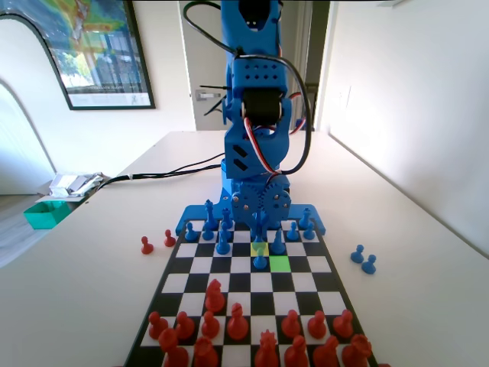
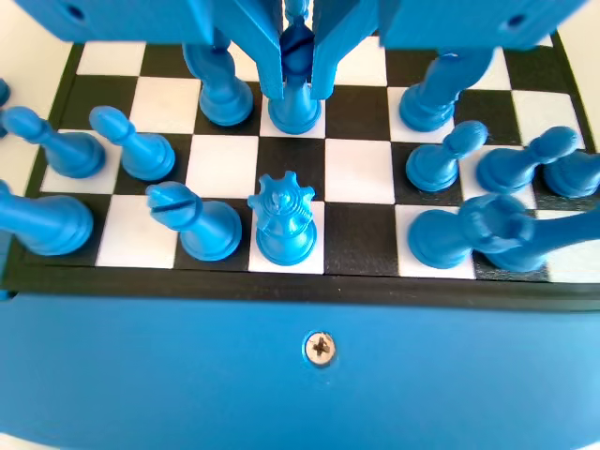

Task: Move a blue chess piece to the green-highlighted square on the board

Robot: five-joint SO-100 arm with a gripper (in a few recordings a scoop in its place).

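From my wrist cam the gripper (image 2: 298, 70) has both jaws pinched on the blue chess piece (image 2: 294, 105), which stands on the board (image 2: 356, 172). The green-highlighted square (image 1: 280, 263) sits just beside it, empty.

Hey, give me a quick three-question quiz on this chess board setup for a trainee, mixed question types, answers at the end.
1. True or false: the blue piece in the gripper already stands on the green square.
2. In the fixed view, what lies on the table right of the board? A) two red pawns B) two blue pawns C) a red queen
3. Fill in: in the wrist view, the jaws close on the piece's ____.

Key: 1 false, it is on the yellow square in the fixed view. 2 B, two blue pawns. 3 head.
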